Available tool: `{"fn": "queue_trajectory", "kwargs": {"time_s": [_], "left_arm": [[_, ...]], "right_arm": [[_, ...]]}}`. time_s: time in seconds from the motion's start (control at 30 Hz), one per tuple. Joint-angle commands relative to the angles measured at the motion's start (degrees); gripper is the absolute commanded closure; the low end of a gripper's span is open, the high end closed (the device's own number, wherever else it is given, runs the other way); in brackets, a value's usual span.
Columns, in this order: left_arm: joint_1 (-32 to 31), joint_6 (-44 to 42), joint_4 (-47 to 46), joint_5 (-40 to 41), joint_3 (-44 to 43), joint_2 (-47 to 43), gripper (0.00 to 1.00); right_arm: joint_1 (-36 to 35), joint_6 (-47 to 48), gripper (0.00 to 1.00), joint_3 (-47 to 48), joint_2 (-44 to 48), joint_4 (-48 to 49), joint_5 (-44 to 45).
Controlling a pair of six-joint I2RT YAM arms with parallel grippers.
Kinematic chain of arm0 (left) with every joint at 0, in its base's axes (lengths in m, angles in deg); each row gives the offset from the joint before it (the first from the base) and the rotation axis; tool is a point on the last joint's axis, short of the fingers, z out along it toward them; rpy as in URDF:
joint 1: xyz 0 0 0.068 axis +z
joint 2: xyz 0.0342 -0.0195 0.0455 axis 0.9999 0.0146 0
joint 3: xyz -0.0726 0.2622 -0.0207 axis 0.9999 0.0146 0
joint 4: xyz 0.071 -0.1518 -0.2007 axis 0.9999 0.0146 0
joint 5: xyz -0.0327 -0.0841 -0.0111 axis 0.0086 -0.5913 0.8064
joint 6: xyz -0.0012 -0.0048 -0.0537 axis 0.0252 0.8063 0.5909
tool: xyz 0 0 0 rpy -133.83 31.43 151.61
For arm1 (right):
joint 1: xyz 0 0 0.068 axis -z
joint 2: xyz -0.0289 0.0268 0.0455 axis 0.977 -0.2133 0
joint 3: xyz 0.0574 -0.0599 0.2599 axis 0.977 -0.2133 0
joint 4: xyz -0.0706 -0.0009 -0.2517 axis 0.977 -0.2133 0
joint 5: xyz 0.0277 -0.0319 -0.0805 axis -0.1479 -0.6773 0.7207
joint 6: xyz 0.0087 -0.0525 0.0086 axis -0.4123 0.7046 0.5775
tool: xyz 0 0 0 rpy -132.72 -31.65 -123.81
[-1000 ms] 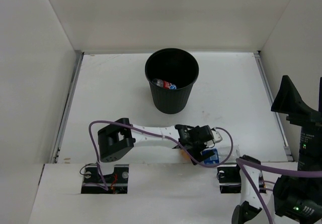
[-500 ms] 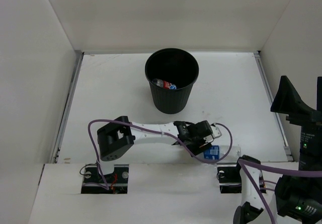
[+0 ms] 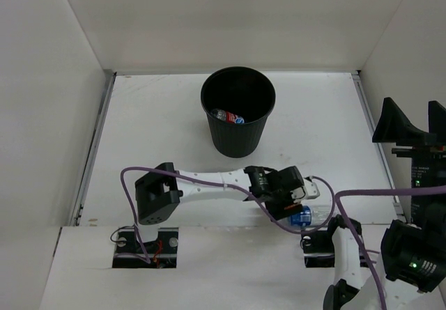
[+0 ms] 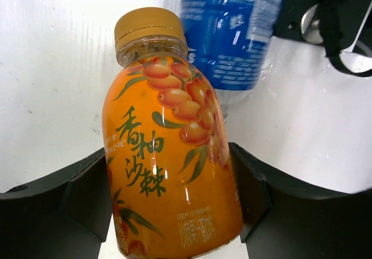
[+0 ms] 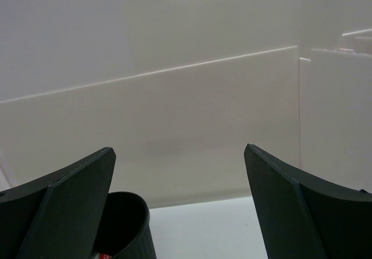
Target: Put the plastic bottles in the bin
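Observation:
In the left wrist view my left gripper (image 4: pixel 168 154) is shut on the short orange bottle (image 4: pixel 168 177); both black fingers press its sides, and its cap points away from the wrist. A clear bottle with a blue label (image 4: pixel 232 32) lies just beyond it, touching it. From above, the left gripper (image 3: pixel 284 193) is low at the table's near edge, with the blue-label bottle (image 3: pixel 301 217) beside it. The black bin (image 3: pixel 237 111) stands upright in the middle and holds a red-label bottle (image 3: pixel 228 117). My right gripper (image 3: pixel 411 118) hangs open and empty, high at the right.
White walls enclose the table on three sides. The right arm's base mount (image 3: pixel 327 244) sits right next to the blue-label bottle. A purple cable (image 3: pixel 132 184) loops over the left arm. The bin's rim (image 5: pixel 125 212) shows at the lower left of the right wrist view.
The left jaws have closed on the orange bottle, and the gripper has shifted slightly right. The blue-label bottle has been nudged a little right. The right gripper has shifted slightly.

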Motion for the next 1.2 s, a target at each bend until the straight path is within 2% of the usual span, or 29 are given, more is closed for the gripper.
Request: {"fn": "queue_trajectory", "kwargs": {"time_s": [0.0, 0.23, 0.37, 0.53, 0.63, 0.7, 0.8, 1.0, 1.17], "left_arm": [[0.55, -2.8, 2.43, -1.47, -3.25, -3.93, 1.0], [3.18, -7.37, 4.19, -0.94, -8.59, -5.25, 1.0], [6.17, -10.18, 5.5, -0.85, -19.57, -4.29, 1.0], [8.81, -13.26, 9.1, -0.59, -38.81, -0.51, 1.0], [8.64, -14.84, 9.73, 0.73, -45.51, -0.15, 0.99], [8.37, -16.85, 9.46, 1.25, -46.75, -1.2, 0.99], [11.17, -20.37, 9.02, 1.96, -44.22, -3.4, 0.99], [24.17, -26.0, 5.43, 1.35, -41.22, -6.39, 0.99], [32.44, -26.53, 2.52, -1.11, -37.72, -8.23, 0.99]], "right_arm": [[-0.7, -0.89, 0.02, -1.44, 0.72, 3.32, 0.29], [-0.7, 0.34, 0.02, -1.88, 0.55, 3.32, 0.47], [-0.7, 1.13, 0.02, -3.81, 0.11, 4.72, 0.73], [0.01, 1.74, 0.02, -6.62, -1.12, 6.4, 1.09], [0.36, 1.83, 0.02, -7.77, -2.61, 6.92, 0.82], [0.62, 1.31, 0.02, -8.3, -3.49, 7.27, 0.56], [0.62, 0.69, 0.03, -7.95, -4.29, 7.28, 0.38], [0.71, 0.51, 0.03, -5.67, -5.78, 6.84, 0.21], [0.71, 0.51, 0.03, -4.17, -6.4, 6.14, 0.12]]}}
